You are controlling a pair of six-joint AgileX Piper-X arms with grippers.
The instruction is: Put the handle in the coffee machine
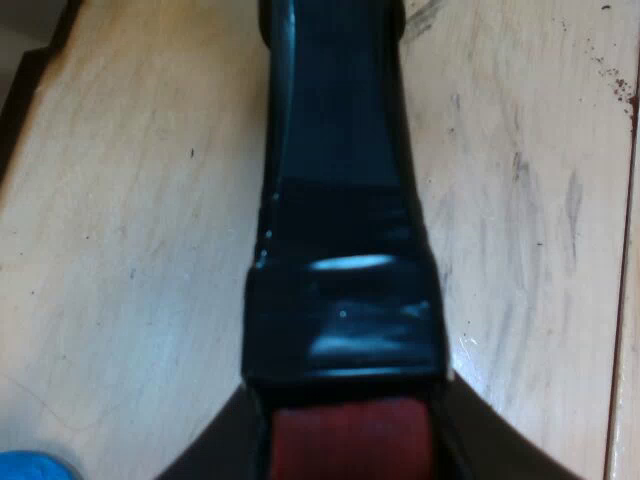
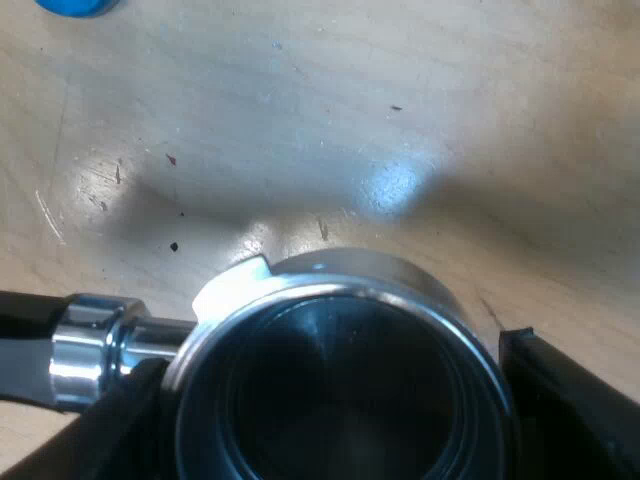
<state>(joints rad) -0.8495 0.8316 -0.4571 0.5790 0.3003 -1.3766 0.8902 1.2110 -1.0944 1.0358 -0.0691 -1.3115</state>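
Left claw [image 1: 345,395]: both black fingers [image 1: 215,450] close in on the handle [image 1: 335,150] just ahead of its red end [image 1: 350,440], with no gap visible on either side; it is clamped on the handle. The handle is dark, glossy and smooth. A taped-looking band sits where the fingers meet it, and from there the handle narrows slightly as it runs away from the claw over the worktop [image 1: 130,220]. Whether it rests on the wood or is held clear of it cannot be told. The worktop is pale wood, slightly glossy, scuffed with grey streaks and small dark specks. Bare wood lies open on both sides of the handle. On one side a dark seam [image 1: 622,300] runs through the boards, well apart from the handle. A dark edge bounds the wood on the far side. A blue item [image 1: 30,466] lies near one finger, apart from the handle; what it is cannot be told. Right claw [image 2: 330,360]: its fingers [image 2: 575,400] stand to either side of the holder [image 2: 340,285] and press against the round metal cup, so it is clamped there. The cup is polished steel, with its mouth open toward the camera, a dark hollow inside and a small lug on the rim. A bright chrome neck [image 2: 90,350] joins it to the dark handle. Past the cup the wood is open and lightly scratched, and the blue item [image 2: 75,5] lies well apart from it.
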